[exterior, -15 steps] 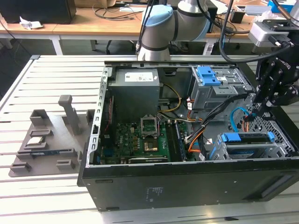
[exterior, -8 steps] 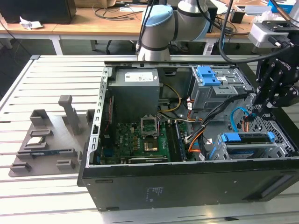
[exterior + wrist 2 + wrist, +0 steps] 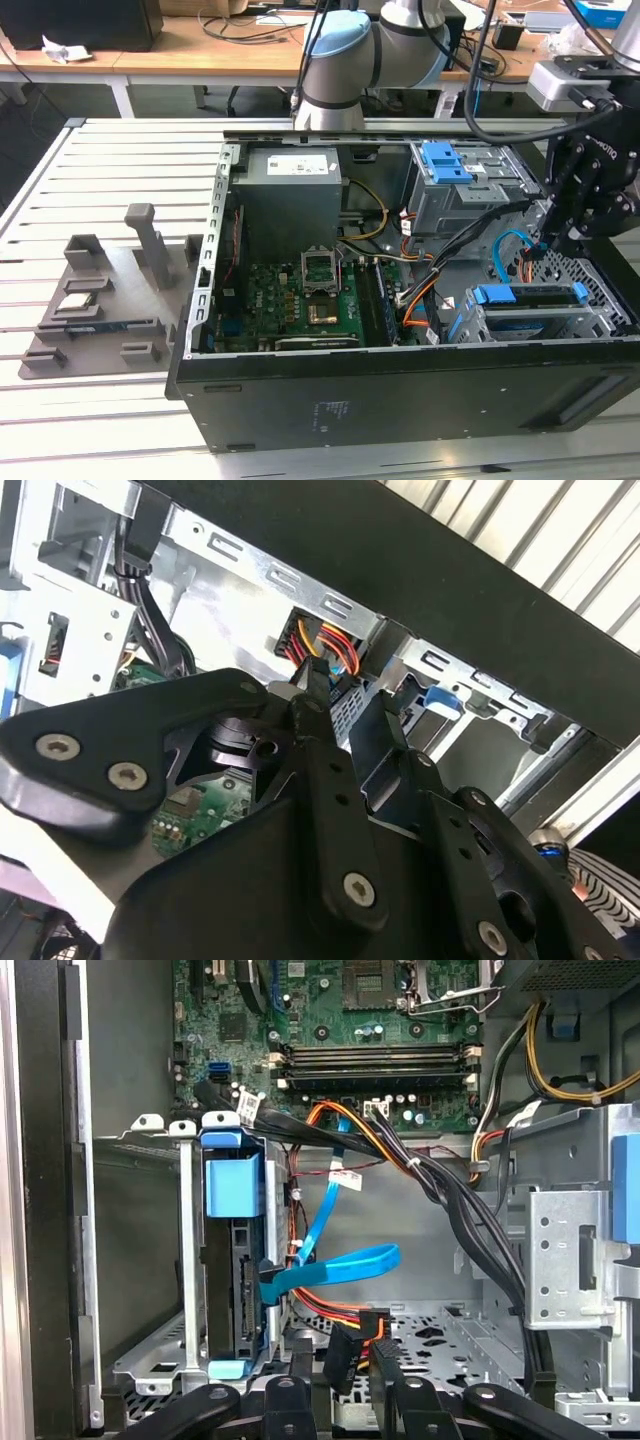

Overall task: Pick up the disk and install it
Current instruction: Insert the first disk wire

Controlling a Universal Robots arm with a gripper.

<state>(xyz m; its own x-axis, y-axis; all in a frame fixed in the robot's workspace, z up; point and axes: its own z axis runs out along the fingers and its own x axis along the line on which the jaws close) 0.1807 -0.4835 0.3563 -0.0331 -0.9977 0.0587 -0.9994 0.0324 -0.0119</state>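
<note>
In the exterior view, the tool (image 3: pixel 556 238) is seen above the open computer case (image 3: pixel 400 390) on the table (image 3: pixel 110 180), right of the caged disk (image 3: pixel 535 298). In the first wrist view, the disk (image 3: pixel 232 1260) is seated in its cage. In the second wrist view, the tool (image 3: pixel 345 712) is part open around a connector (image 3: pixel 318 680).

Matt black tool (image 3: pixel 553 243); disk (image 3: pixel 240 1290) has a glossy blue plastic bracket.
</note>
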